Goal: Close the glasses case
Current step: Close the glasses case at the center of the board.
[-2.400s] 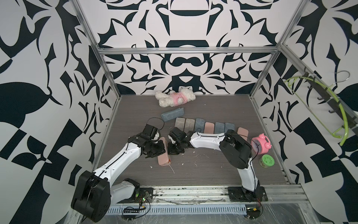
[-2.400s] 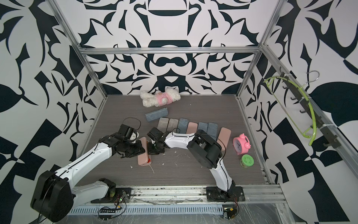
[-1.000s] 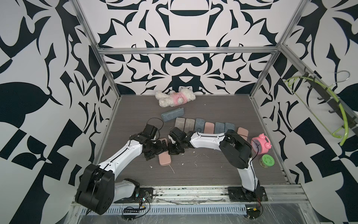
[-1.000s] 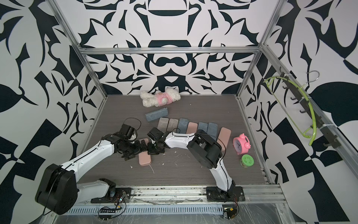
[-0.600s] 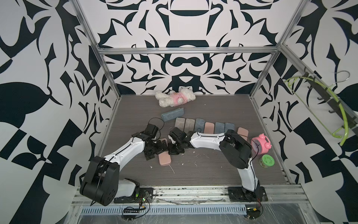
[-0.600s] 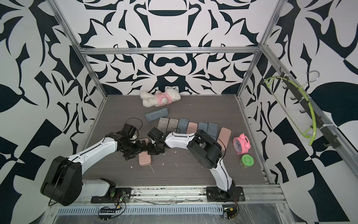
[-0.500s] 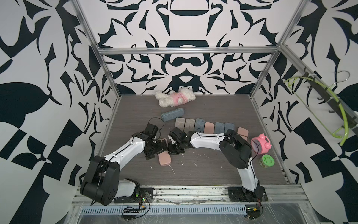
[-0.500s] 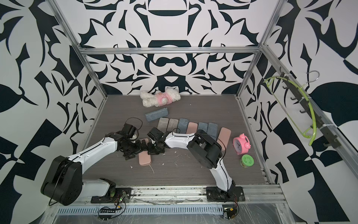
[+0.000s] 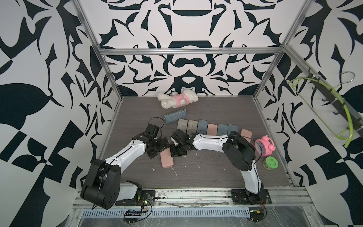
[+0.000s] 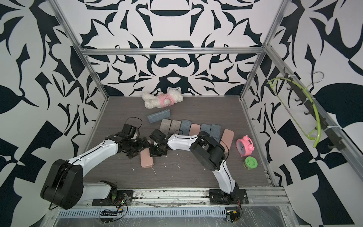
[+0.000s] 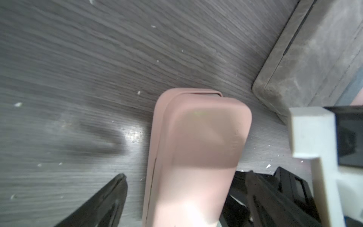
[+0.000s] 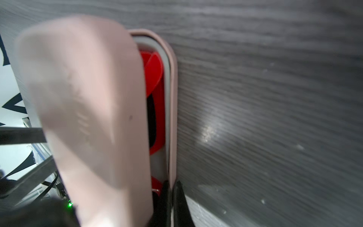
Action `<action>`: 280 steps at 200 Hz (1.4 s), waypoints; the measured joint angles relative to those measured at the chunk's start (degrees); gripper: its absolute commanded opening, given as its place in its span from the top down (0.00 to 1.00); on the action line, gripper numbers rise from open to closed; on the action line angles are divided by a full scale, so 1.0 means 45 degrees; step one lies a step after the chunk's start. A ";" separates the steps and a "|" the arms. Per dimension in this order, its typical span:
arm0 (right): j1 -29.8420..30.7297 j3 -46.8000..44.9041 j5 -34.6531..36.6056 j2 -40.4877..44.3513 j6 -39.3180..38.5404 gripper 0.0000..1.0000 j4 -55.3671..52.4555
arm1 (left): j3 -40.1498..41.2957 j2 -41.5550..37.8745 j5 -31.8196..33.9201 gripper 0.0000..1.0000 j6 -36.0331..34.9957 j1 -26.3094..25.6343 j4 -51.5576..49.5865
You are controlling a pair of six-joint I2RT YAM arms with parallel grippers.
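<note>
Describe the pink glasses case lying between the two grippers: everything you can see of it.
The pink glasses case is a long, round-cornered, matte shell lying flat on the grey wood-grain table, just in front of a row of closed cases. Its lid stands ajar over the base; the gap shows grey lining and red glasses inside. The right gripper is shut on the base's rim; the open left gripper straddles the case, contact unclear.

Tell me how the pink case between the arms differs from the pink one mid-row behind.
The front pink case is ajar, red glasses showing inside; the row pink case is shut. The front pink case lies alone, the right pincer clamped on its rim; the row pink case sits between blue cases, no pincer on it. Both are pink, oblong, lying flat.
</note>
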State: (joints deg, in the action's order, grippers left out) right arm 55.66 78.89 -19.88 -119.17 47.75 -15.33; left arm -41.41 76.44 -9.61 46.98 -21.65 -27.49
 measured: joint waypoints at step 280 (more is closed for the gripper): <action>0.0233 -0.0262 -0.0471 0.0665 0.0058 0.80 -0.0044 | 0.0296 0.1015 -0.0136 0.25 -0.1234 -0.0078 0.0403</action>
State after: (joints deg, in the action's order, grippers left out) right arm 56.71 77.71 -22.00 -116.18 48.01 -15.53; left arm -40.07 81.01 -10.22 41.43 -22.00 -25.67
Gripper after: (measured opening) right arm 0.198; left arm 0.776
